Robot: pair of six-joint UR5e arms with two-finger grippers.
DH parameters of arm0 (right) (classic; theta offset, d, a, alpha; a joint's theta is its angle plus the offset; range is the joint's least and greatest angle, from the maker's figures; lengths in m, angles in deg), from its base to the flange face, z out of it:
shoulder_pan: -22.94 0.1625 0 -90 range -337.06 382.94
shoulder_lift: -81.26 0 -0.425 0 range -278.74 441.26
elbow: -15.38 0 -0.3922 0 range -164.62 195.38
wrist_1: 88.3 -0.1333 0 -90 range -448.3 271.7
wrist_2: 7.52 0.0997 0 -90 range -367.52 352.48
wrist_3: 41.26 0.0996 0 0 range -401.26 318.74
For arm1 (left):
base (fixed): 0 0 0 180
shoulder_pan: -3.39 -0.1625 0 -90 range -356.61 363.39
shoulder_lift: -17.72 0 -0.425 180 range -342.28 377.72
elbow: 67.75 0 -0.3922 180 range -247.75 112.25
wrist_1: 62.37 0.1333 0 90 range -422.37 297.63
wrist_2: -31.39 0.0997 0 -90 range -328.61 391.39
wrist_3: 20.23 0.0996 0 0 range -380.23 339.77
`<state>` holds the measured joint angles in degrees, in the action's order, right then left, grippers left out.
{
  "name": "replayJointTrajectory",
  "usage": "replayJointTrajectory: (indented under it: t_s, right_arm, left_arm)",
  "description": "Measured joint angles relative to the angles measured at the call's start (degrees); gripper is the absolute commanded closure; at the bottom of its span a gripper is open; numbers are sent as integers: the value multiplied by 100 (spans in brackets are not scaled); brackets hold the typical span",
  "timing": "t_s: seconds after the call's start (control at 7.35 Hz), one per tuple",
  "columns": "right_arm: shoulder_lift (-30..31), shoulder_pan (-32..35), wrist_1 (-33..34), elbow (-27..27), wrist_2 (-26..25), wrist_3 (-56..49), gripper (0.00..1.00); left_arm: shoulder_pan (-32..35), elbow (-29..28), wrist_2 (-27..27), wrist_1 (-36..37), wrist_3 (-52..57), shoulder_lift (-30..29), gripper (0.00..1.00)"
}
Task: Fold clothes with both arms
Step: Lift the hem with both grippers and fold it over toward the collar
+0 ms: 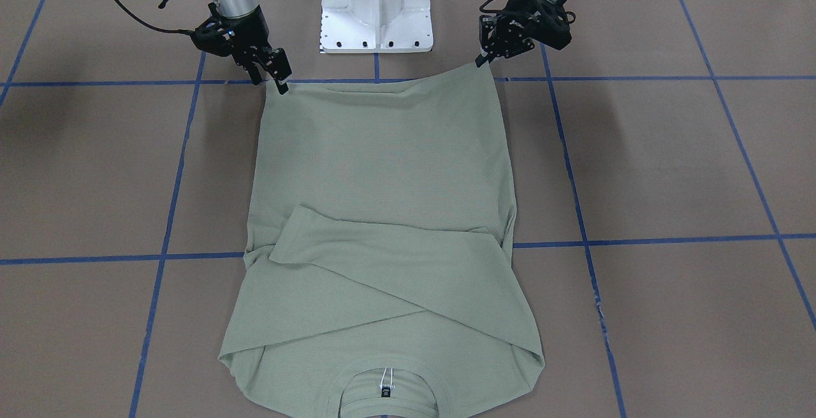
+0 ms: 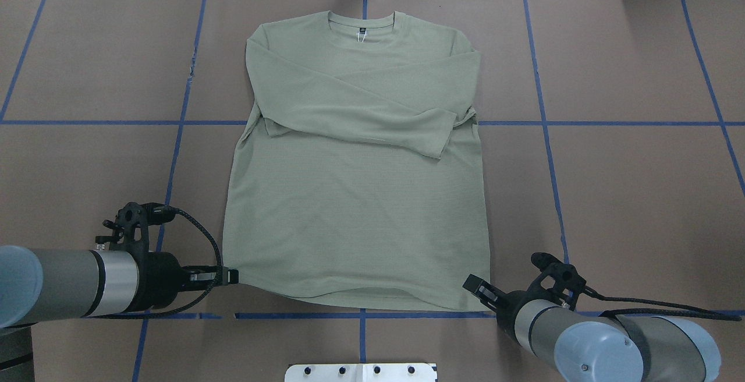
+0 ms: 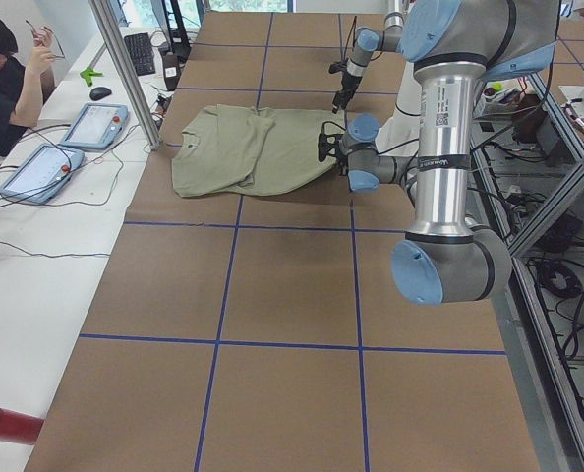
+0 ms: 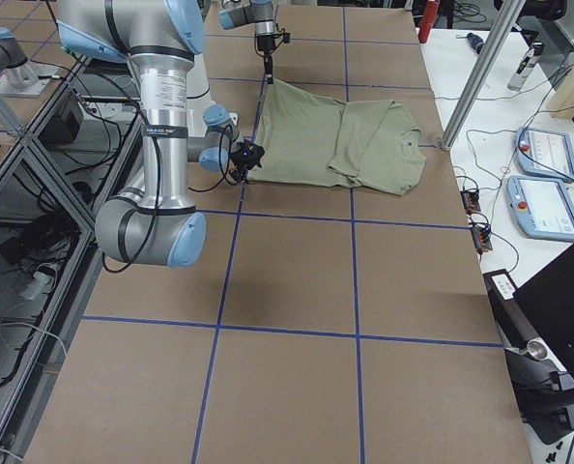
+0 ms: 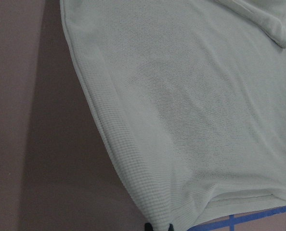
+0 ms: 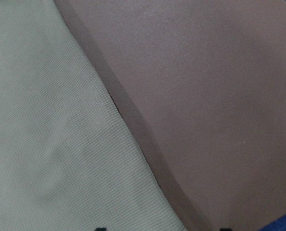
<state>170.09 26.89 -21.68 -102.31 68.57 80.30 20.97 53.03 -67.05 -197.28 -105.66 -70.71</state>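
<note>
The sage-green long-sleeved shirt (image 1: pixel 382 163) lies flat on the brown table, collar away from the robot, both sleeves folded across the chest (image 2: pixel 355 108). My left gripper (image 2: pixel 233 275) is shut on the left hem corner and holds it slightly raised; its fingertips (image 5: pixel 158 226) pinch the hem in the left wrist view. My right gripper (image 2: pixel 474 285) sits at the right hem corner. Its fingertips stand wide apart in the right wrist view, with the shirt's edge (image 6: pixel 51 120) between them. In the front-facing view the left gripper (image 1: pixel 484 58) and right gripper (image 1: pixel 280 85) are at the two hem corners.
The white pedestal (image 1: pixel 376 10) stands between the arms, just behind the hem. Blue tape lines (image 2: pixel 361 123) grid the brown table. An operator (image 3: pixel 7 79) sits at a side desk with tablets (image 3: pixel 95 123). A red cylinder (image 3: pixel 7 423) lies at the table's near corner.
</note>
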Motion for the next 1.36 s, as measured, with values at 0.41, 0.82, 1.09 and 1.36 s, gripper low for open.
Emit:
replayJointTrajectory:
  t_s: [0.41,0.82,1.09,1.36]
  right_arm:
    - [-13,-56,0,1,-5,-2,98]
    - [-1,-21,25,-134,4,4,100]
    - [19,4,710,-649,83,-14,100]
    - [10,44,2053,-1832,493,-28,100]
  left_arm:
    - [15,19,0,0,0,49,100]
    - [17,54,-13,0,0,60,100]
    - [21,97,-39,4,0,72,100]
    - [40,812,-383,580,6,206,100]
